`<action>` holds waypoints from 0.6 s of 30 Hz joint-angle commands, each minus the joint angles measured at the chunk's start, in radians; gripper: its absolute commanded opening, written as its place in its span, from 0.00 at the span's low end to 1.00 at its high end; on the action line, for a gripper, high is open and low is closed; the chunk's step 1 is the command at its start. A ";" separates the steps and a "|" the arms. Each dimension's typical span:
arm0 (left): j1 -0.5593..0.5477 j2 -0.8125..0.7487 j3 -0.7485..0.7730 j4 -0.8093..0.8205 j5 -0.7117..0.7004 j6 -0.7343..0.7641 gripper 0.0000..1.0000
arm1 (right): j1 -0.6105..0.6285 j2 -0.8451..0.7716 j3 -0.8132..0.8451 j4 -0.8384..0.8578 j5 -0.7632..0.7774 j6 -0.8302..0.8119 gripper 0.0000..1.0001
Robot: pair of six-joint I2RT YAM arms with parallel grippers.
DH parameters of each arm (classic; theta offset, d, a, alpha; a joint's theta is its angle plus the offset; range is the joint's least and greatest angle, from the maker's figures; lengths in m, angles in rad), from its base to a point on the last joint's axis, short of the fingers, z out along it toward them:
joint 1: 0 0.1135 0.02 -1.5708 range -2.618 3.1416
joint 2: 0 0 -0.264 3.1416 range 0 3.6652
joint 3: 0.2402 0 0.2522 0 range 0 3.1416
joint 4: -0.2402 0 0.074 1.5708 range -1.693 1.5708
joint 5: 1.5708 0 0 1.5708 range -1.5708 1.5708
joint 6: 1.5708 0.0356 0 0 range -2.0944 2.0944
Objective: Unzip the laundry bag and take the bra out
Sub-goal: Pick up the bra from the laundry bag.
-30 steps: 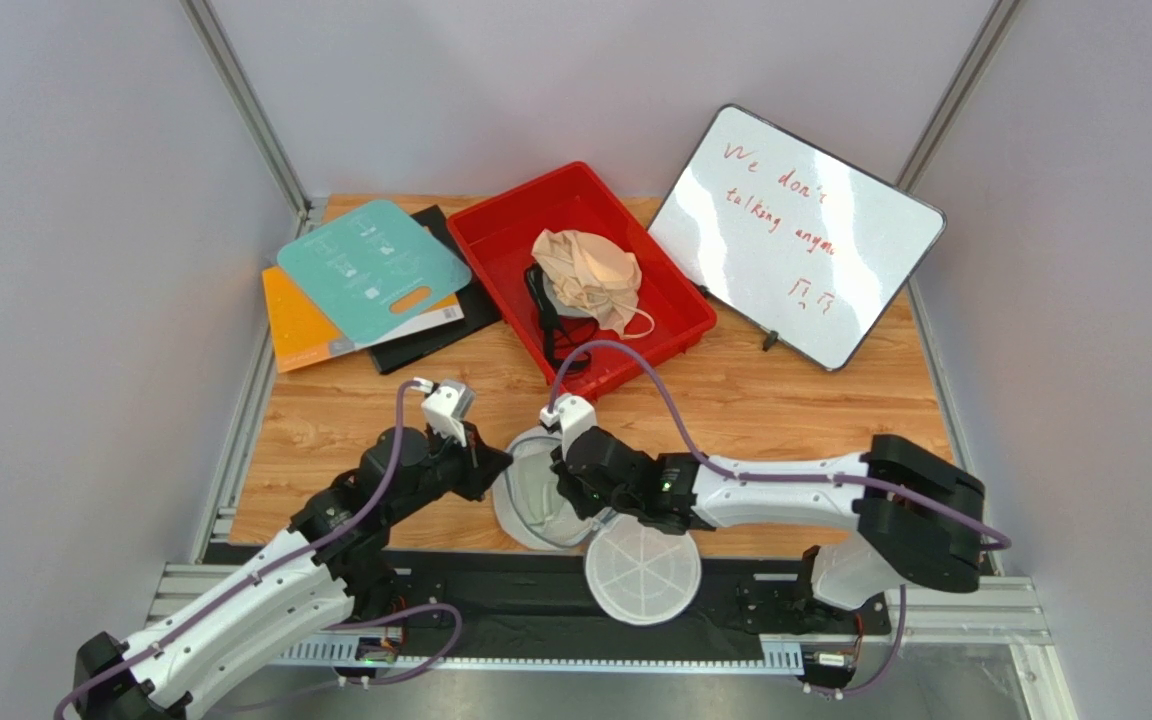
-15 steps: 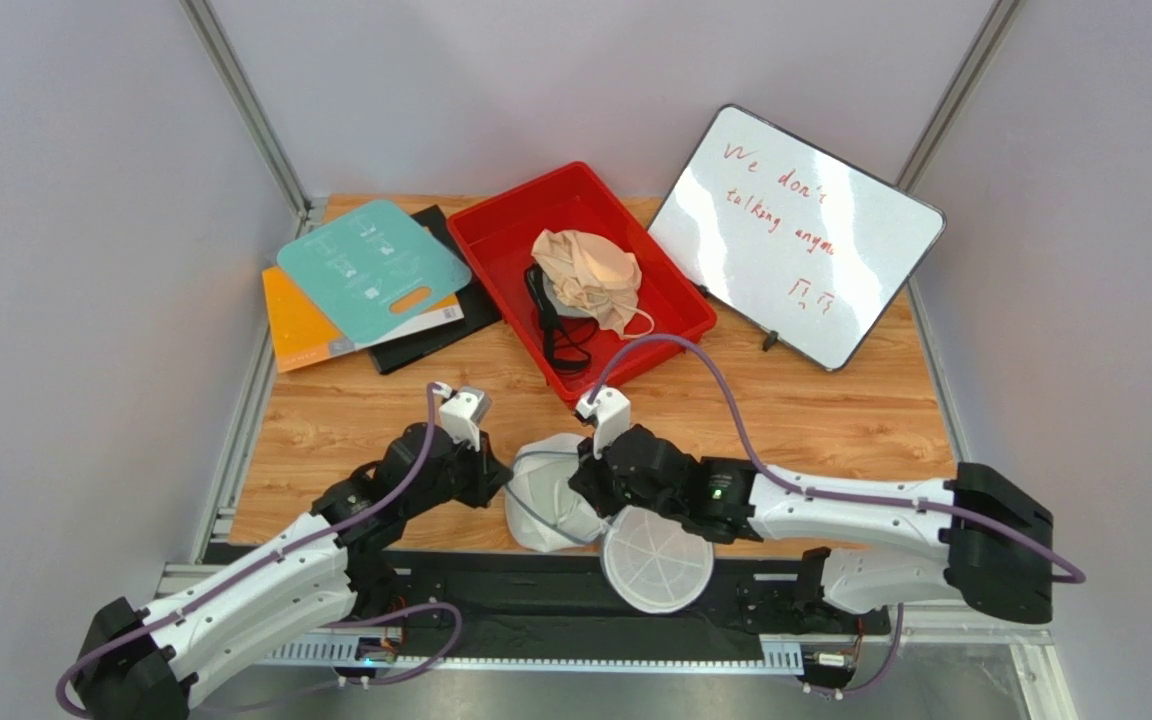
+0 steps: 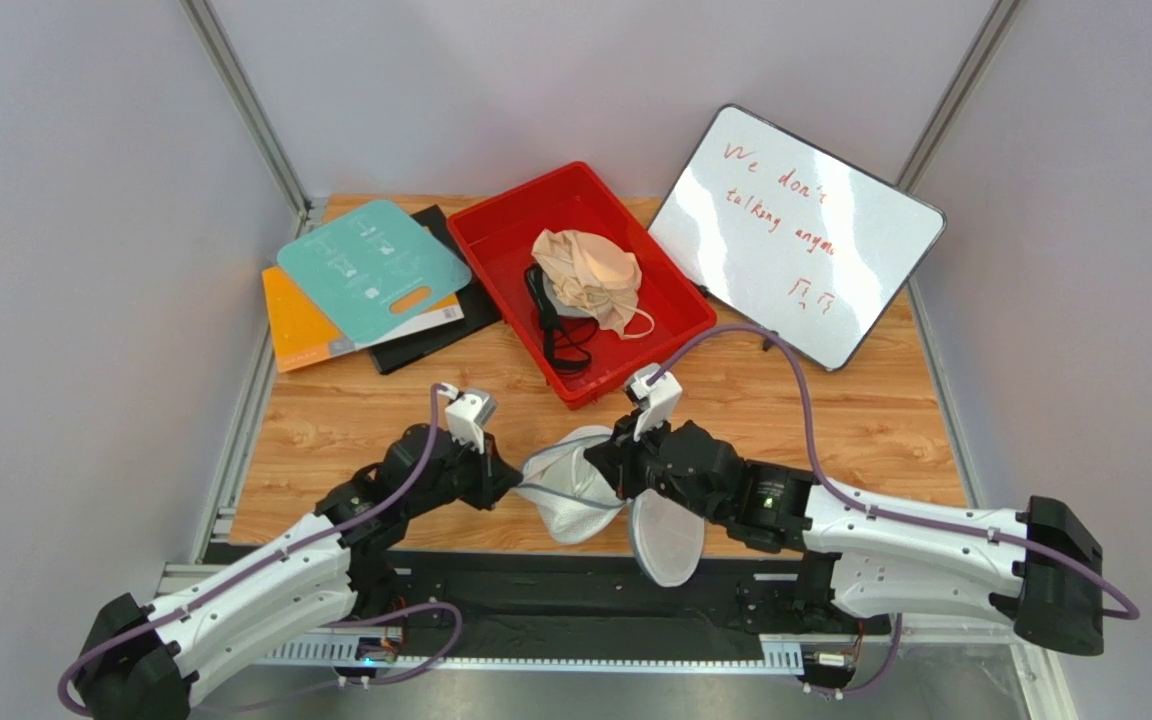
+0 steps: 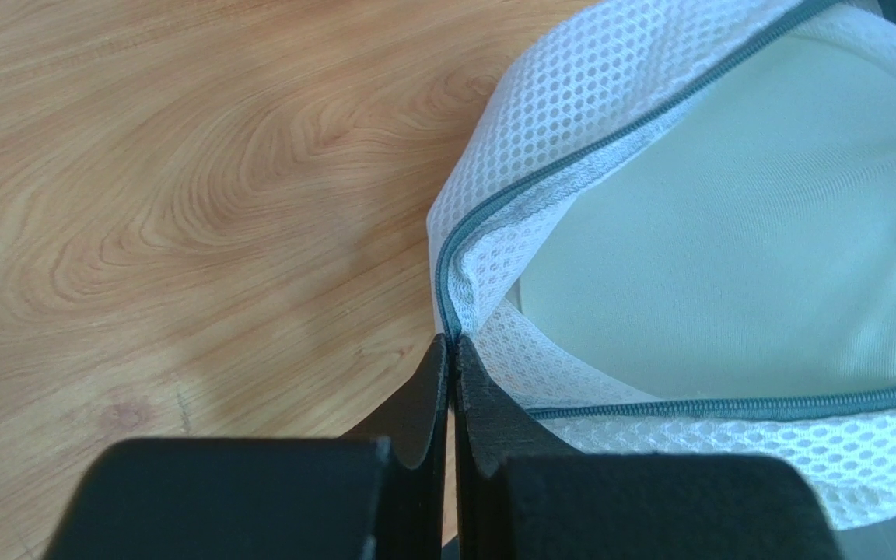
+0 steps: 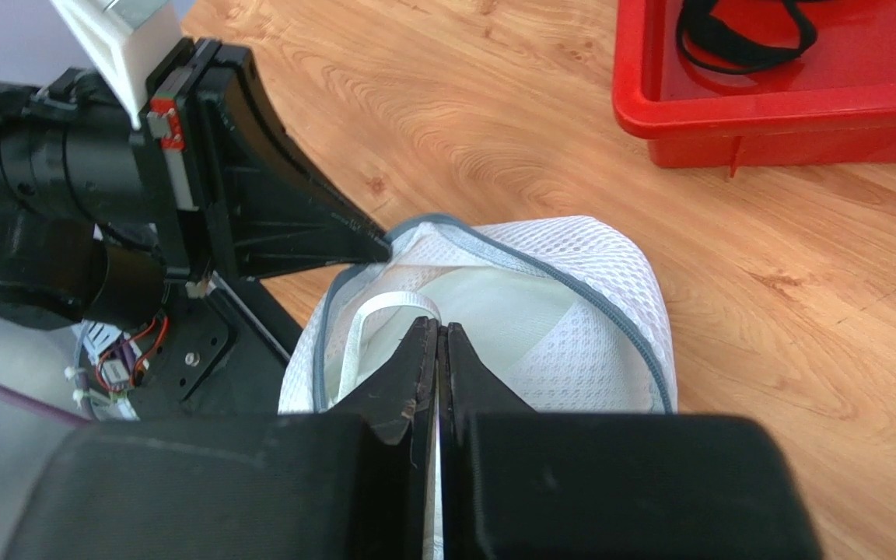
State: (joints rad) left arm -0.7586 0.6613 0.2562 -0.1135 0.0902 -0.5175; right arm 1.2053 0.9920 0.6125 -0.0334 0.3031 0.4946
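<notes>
The laundry bag (image 3: 573,492) was held partly unzipped near the table's (image 3: 838,413) front edge. It was clamped at its rim by the left gripper (image 4: 454,345) while the right gripper (image 5: 436,334) pinched the bra's strap. The bra (image 3: 585,275) was still in the laundry bag.

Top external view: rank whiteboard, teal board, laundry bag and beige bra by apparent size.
1. whiteboard
2. teal board and laundry bag: too alike to rank; the bag is partly hidden
3. beige bra

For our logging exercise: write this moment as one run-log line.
laundry bag: unzipped, gaping | left gripper: shut on its rim | right gripper: shut on the bra's strap | bra: in laundry bag
</notes>
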 commanded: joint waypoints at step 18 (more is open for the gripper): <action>-0.175 0.277 0.067 0.189 -0.015 0.036 0.00 | -0.062 0.186 0.190 0.236 0.122 -0.030 0.00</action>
State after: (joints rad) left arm -0.8970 0.9150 0.2913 0.0193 0.1047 -0.4889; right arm 1.1698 1.1896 0.7288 0.0937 0.3634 0.4702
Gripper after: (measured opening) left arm 0.006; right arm 0.005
